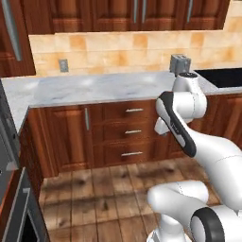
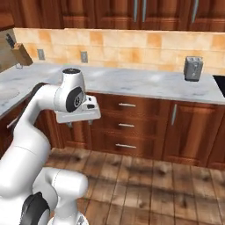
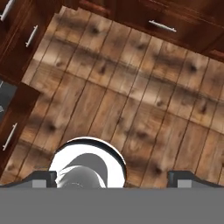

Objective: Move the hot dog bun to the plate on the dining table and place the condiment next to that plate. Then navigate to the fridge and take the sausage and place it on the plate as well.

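My gripper (image 2: 80, 123) hangs open over the wooden floor (image 3: 131, 100) in front of the counter's drawers, pointing down. In the hand view its two dark fingertips (image 3: 41, 177) stand far apart at the bottom with nothing between them, only floorboards and my own white base beneath. The arm is folded with its elbow raised to about counter height. The hot dog bun, plate, dining table, condiment, fridge and sausage are out of view.
A marble counter (image 1: 94, 87) on wooden cabinets with drawers (image 1: 133, 131) runs across ahead. On it stand a grey toaster (image 2: 193, 68) and a knife block (image 2: 19, 55). A dark cooktop (image 1: 222, 75) lies at its right. A grey unit (image 1: 7, 142) borders the left.
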Available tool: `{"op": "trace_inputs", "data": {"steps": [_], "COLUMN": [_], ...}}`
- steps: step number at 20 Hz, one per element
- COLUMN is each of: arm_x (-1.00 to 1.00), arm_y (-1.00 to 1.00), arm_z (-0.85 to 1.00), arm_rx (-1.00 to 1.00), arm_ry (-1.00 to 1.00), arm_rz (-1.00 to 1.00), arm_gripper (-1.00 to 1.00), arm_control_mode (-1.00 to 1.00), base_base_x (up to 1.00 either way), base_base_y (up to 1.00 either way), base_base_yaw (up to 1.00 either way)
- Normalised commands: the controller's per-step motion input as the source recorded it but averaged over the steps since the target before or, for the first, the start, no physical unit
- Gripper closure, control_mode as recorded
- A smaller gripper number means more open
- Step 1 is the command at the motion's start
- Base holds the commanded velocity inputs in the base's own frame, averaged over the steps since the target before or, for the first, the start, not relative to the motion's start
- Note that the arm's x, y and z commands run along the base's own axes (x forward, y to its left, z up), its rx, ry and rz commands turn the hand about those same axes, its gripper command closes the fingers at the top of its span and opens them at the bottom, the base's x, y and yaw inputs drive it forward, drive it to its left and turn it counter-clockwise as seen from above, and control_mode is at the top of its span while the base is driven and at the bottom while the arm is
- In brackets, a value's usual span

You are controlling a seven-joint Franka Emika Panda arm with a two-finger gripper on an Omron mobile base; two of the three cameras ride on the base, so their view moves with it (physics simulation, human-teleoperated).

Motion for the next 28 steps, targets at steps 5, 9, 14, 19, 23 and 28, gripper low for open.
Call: {"op": "trace_inputs", "data": {"steps": [5,9,14,19,23,28], "arm_x": [0.0,0.0,0.0,0.0,0.0,0.0], "arm_y": [0.0,0.0,0.0,0.0,0.0,0.0], "arm_z": [0.0,0.0,0.0,0.0,0.0,0.0], "arm_rx": [0.0,0.0,0.0,0.0,0.0,0.0], "arm_ry": [0.0,0.0,0.0,0.0,0.0,0.0], "arm_rz": [0.0,0.0,0.0,0.0,0.0,0.0], "arm_gripper": [-1.0,-1.0,-1.0,-1.0,-1.0,-1.0], "arm_control_mode": [1.0,1.0,1.0,1.0,1.0,1.0], "base_base_x": [0.96,0.74,0.74,0.74,0.58,0.49], "base_base_y": [-0.36,-0.35,-0.42,-0.5,-0.37,-0.17], "base_base_yaw": [0.62,0.73,0.69,0.65,0.68,0.68]}}
